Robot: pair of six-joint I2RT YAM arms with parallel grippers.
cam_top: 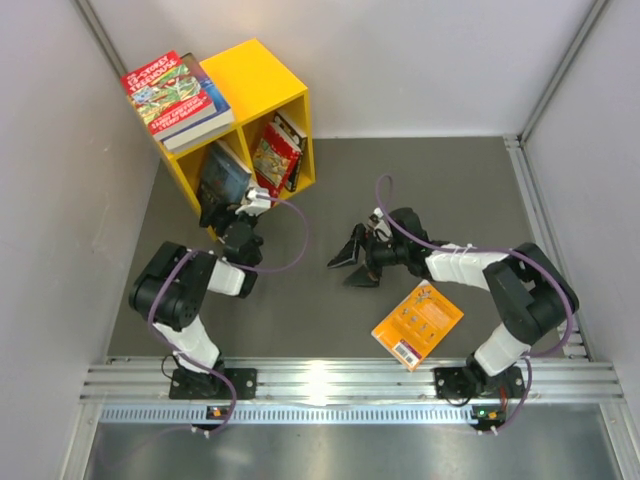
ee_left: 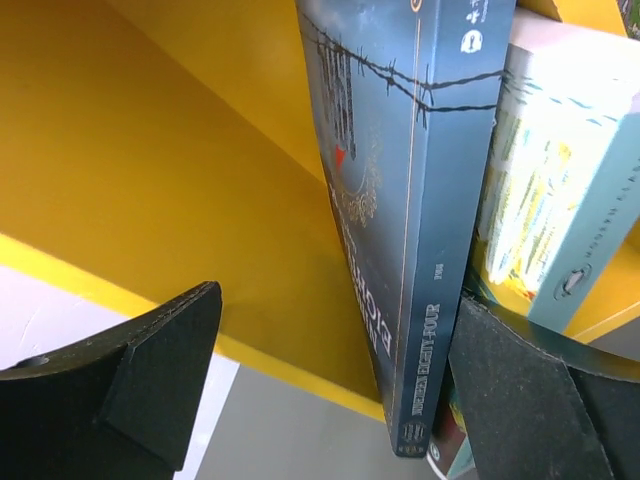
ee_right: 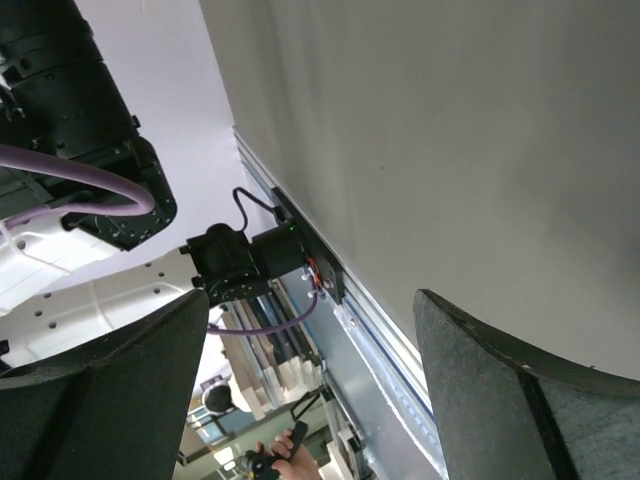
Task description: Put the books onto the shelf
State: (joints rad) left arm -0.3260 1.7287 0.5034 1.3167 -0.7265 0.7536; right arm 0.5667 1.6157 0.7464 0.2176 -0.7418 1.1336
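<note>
The bright yellow two-compartment box shelf (cam_top: 262,78) sits at eleven o'clock on the dark grey table mat (cam_top: 440,190); a dark blue paperback (ee_left: 400,200) leans in its left compartment, between the widely spread jaws of the left gripper (ee_left: 340,295), close to the three-o'clock finger and not clamped; red-covered books (cam_top: 272,158) stand in the right compartment; a red cartoon paperback (cam_top: 168,88) tops the stack on the roof; an orange paperback (cam_top: 417,322) lies at five o'clock; the right gripper (cam_top: 342,268), mid-table, gapes empty.

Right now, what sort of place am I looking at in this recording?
Probably a lab robot cell, not a home or library. Plain white walls box in a grey table, an aluminium rail runs along its near edge, and the yellow shelf stands alone like a prop.
</note>
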